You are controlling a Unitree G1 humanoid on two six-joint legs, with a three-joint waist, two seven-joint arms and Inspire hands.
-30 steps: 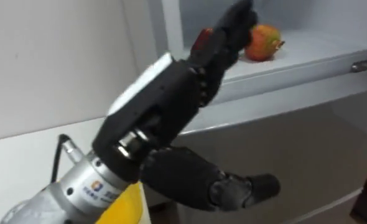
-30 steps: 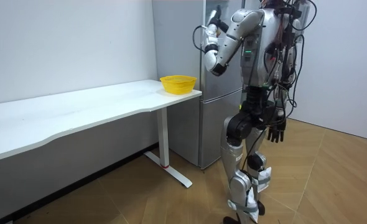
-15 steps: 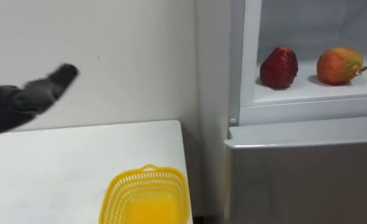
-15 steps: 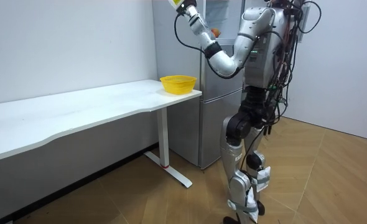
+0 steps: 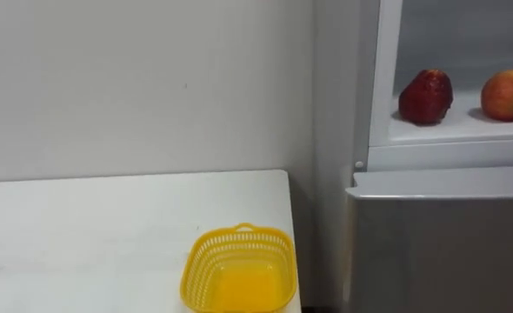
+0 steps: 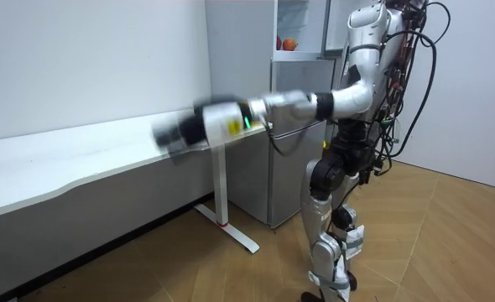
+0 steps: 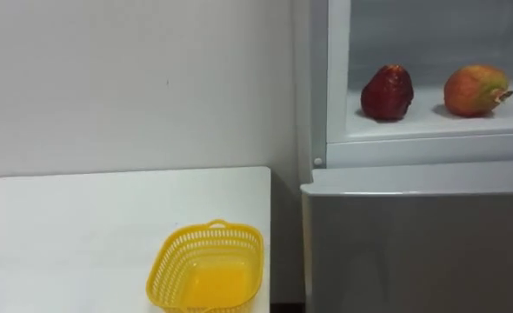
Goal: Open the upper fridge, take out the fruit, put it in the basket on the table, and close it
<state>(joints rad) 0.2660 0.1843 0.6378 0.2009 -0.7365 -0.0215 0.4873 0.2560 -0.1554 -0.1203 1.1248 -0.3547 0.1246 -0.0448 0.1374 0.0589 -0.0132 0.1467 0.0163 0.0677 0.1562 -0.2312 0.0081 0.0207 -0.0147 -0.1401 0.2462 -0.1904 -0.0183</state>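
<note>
Sitting side by side on the upper fridge shelf (image 5: 452, 132) are a dark red fruit (image 5: 426, 96) and an orange fruit (image 5: 509, 94) — probably light, firm and smooth, best cupped round the middle. The left hand (image 6: 174, 134) stretches toward the table (image 6: 80, 159) — too blurred to tell whether it is open or holding anything.

A yellow basket (image 5: 206, 261) near the white table's (image 5: 83, 235) corner, pale wall (image 5: 135, 87) behind.
</note>
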